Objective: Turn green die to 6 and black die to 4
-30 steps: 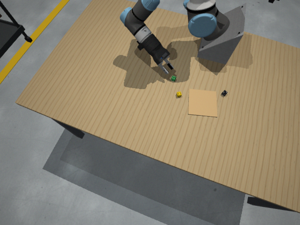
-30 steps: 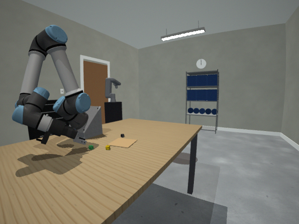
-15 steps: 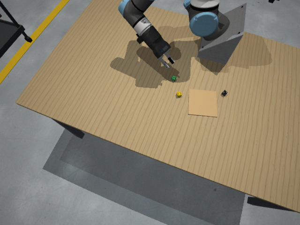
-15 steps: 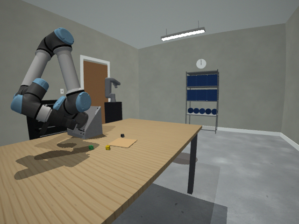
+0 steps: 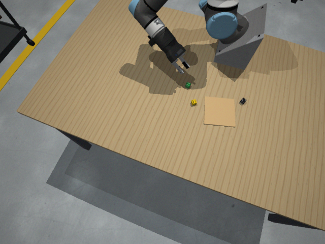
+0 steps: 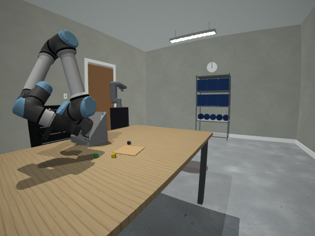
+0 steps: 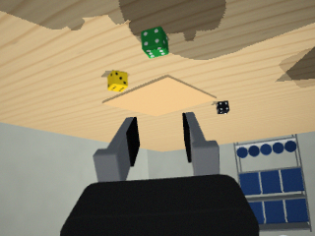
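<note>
Hovering above the desk (image 5: 118, 118) (image 6: 127, 177) (image 7: 59, 54), the gripper (image 5: 185, 68) (image 7: 160, 129) is released, fingers parted. Seen from the top, the mat (image 5: 219, 111) (image 6: 129, 150) (image 7: 159, 97) has the green die (image 5: 188, 85) (image 6: 95, 155) (image 7: 155, 42) at ten o'clock, yellow die (image 5: 193, 102) (image 6: 113, 155) (image 7: 117, 81) at nine to ten, black die (image 5: 242, 100) (image 6: 129, 142) (image 7: 222, 107) at two.

Compared with a second ago, the end effector (image 5: 184, 68) (image 6: 78, 130) (image 7: 160, 129) is higher above the surface (image 5: 126, 115) (image 6: 76, 200) (image 7: 59, 54) and farther from the green die (image 5: 188, 85) (image 6: 95, 155) (image 7: 155, 42). From above, it has shifted towards 1 o'clock. In the exterior view, the elbow (image 6: 66, 38) has moved towards 3 o'clock, dipping slightly.
</note>
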`<state>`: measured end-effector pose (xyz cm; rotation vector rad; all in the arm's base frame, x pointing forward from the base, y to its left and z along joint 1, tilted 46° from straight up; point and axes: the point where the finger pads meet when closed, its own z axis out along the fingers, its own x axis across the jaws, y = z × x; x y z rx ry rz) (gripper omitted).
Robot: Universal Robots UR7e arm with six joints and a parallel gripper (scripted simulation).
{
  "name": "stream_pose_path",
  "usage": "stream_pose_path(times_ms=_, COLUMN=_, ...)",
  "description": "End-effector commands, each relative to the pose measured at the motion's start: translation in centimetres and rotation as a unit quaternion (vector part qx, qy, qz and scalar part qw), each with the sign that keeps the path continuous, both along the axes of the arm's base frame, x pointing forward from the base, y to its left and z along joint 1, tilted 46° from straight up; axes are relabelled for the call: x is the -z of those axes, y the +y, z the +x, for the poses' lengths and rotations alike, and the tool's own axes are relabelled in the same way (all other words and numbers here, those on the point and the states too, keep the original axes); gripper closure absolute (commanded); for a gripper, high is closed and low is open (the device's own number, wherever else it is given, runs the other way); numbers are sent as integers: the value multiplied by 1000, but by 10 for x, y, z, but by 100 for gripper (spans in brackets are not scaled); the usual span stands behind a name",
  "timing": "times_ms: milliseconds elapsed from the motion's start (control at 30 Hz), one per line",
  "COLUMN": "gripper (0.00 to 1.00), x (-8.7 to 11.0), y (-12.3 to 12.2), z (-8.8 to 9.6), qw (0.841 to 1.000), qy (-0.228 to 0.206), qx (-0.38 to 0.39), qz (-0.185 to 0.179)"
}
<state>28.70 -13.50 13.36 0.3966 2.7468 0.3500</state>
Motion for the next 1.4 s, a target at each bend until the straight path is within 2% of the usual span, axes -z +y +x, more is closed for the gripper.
stream_pose_path(times_ms=0, gripper=30, x=0, y=2, z=0, qw=1000, qy=6, qx=4, qz=-15)
stream_pose_path(times_ms=167, gripper=30, x=1, y=4, z=1, qw=999, qy=12, qx=10, qz=-32)
stream_pose_path(times_ms=667, gripper=30, x=4, y=17, z=5, qw=988, qy=51, qx=45, qz=-141)
stream_pose_path(times_ms=733, gripper=30, x=4, y=17, z=5, qw=988, qy=51, qx=45, qz=-141)
stream_pose_path(times_ms=1233, gripper=30, x=6, y=33, z=13, qw=954, qy=95, qx=89, qz=-268)
stream_pose_path(times_ms=1300, gripper=30, x=6, y=33, z=13, qw=954, qy=95, qx=89, qz=-268)
stream_pose_path(times_ms=1367, gripper=30, x=6, y=35, z=14, qw=948, qy=99, qx=95, qz=-287)
